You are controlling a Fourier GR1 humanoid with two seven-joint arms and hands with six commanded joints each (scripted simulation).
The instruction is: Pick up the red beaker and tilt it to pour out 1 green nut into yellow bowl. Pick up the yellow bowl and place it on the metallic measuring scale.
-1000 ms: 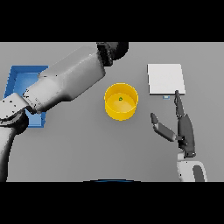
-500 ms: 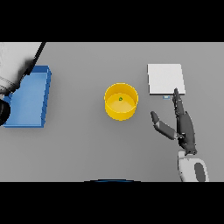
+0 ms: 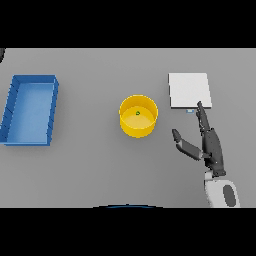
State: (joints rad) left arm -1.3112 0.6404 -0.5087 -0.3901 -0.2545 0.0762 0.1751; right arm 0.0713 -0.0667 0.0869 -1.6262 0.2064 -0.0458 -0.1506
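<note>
A yellow bowl [image 3: 138, 116] sits mid-desk [image 3: 100, 165] with a single green nut [image 3: 137, 113] inside. The right robot hand [image 3: 210, 147] rests to its right, fingers straight and thumb spread, holding nothing, fingertips just below the white scale [image 3: 189, 90]. A blue tray [image 3: 10, 107] lies far left.

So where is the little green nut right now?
In the head view the green nut lies inside the yellow bowl at the middle of the table, with the blue tray to its left and the scale to its right.
</note>
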